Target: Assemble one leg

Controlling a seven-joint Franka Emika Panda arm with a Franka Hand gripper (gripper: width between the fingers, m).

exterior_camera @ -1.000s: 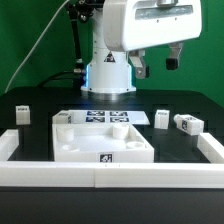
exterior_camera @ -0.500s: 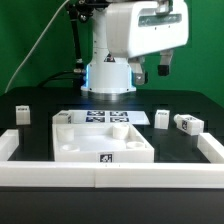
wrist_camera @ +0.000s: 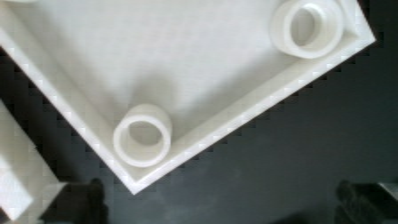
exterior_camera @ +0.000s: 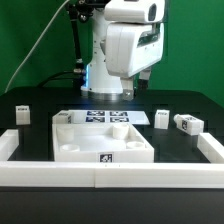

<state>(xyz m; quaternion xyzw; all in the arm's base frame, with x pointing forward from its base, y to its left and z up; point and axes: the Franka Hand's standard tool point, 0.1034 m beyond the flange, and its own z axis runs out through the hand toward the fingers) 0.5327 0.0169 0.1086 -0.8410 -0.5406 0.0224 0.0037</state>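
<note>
Four small white tagged legs lie on the black table in the exterior view: one (exterior_camera: 22, 113) at the left, one at the tabletop piece's back left corner and two (exterior_camera: 162, 118) (exterior_camera: 188, 123) at the right. The large white square tabletop piece (exterior_camera: 100, 140) sits in the middle. My gripper (exterior_camera: 138, 82) hangs high above the table's back, over the tabletop piece's far side, and is apart from every leg. In the wrist view the gripper (wrist_camera: 222, 205) is open and empty, with dark fingertips (wrist_camera: 80, 200) at the frame's edge. A corner of the tabletop piece (wrist_camera: 214, 80) with two round sockets (wrist_camera: 143, 135) (wrist_camera: 311, 25) lies under it. No leg shows in the wrist view.
The marker board (exterior_camera: 105, 117) lies flat behind the tabletop piece. A low white rail (exterior_camera: 100, 176) runs along the front, with side pieces at the left (exterior_camera: 10, 140) and right (exterior_camera: 212, 148). The robot base (exterior_camera: 108, 80) stands at the back. A white strip (wrist_camera: 18, 175) shows beside the tabletop corner.
The arm's hand has swung from the exterior view's upper right toward the centre and turned, now hanging over the tabletop piece's far side. The parts on the table have not moved.
</note>
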